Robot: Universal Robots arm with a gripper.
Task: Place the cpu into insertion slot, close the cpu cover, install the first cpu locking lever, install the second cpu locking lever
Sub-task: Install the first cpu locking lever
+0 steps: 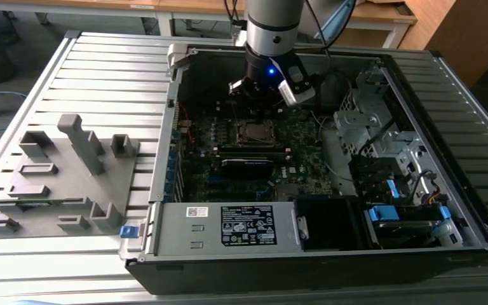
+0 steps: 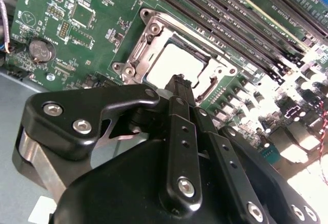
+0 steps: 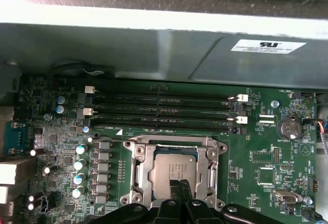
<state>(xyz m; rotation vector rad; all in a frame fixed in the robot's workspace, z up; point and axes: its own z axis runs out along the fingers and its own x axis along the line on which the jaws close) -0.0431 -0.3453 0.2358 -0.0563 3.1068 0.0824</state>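
The dull grey square cpu (image 3: 171, 168) sits in the black square insertion slot (image 3: 174, 148), and the thin silver cpu cover (image 3: 141, 174) appears to be down around it. The black gripper (image 2: 179, 83), its fingers (image 2: 177, 112) pressed together, hovers at the cover's edge. The locking-lever step seems in hand, and it calls for a finely aimed push.

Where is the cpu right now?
In the first wrist view the cpu sits in the insertion slot, framed by the cpu cover, near the gripper.

cpu (image 3: 171, 168) in insertion slot (image 3: 137, 155) | tool (image 3: 179, 184) over cpu | memory slots (image 3: 159, 112) beside insertion slot (inside case (image 3: 128, 44))

Lab: slatted metal bench (image 1: 100, 70), open computer case (image 1: 312, 270), wooden desks (image 1: 380, 19).
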